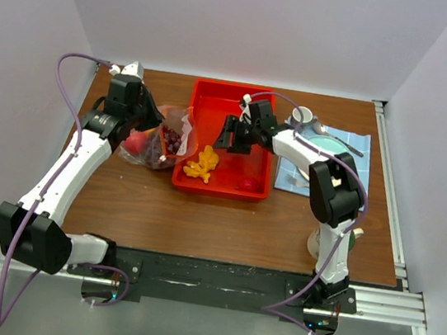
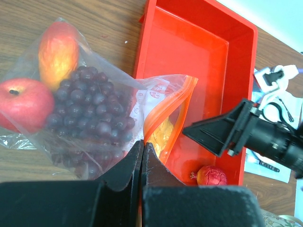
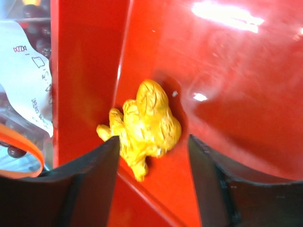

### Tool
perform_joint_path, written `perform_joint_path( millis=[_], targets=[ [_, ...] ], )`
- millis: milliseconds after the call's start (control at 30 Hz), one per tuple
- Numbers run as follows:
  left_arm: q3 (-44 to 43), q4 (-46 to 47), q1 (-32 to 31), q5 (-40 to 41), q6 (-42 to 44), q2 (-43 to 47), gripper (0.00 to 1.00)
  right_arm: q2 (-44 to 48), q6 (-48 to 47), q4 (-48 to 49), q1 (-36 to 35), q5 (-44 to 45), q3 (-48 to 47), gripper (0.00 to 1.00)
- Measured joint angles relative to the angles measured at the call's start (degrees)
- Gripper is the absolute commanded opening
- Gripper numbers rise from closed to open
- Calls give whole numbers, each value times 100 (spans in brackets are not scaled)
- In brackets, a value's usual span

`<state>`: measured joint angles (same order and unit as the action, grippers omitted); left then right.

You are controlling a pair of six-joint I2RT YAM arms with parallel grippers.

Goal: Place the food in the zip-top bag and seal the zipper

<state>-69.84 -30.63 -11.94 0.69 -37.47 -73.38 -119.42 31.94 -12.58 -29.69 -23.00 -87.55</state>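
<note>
My left tool [image 2: 142,158] is pinched shut on the zip-top bag [image 2: 118,78], right by its mouth. The bag lies on the counter [image 1: 200,214], touching the left side of the red tray [image 1: 233,102]. The orange-red zipper [image 2: 175,109] is not closed. It curls open and leans over the tray wall.

Through the clear plastic I can see a dark purple grape bunch [image 2: 85,109], a round red fruit [image 2: 23,104] and a yellow and red fruit [image 2: 59,49]. They are all inside the bag.

My right tool [image 3: 152,139] is over the tray and its fingers are wide apart. In its own camera the lumpy yellow-orange cluster [image 3: 147,123] sits between the two fingers. The cluster lies on the tray floor, pushed up against the wall nearest the bag. The tool is not squeezing it. I cannot tell if the left finger is touching it.

One more small red fruit [image 2: 211,175] lies in the tray, near the front corner.

A blue cloth [image 1: 356,144] with some dishes on it lies to the right of the tray.
</note>
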Motion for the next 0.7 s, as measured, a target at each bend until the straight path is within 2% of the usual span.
perform_joint_path(
  millis=[133, 433, 700],
  targets=[
    [-2, -2, 0, 0, 0, 0, 0, 188, -46, -605, -116, 350, -138, 78],
    [-2, -7, 0, 2, 0, 0, 0, 225, 448, -1056, -780, 807, -52, 81],
    [-2, -9, 0, 2, 2, 0, 0, -9, 1276, -1209, -905, 1827, -273, 83]
  ],
)
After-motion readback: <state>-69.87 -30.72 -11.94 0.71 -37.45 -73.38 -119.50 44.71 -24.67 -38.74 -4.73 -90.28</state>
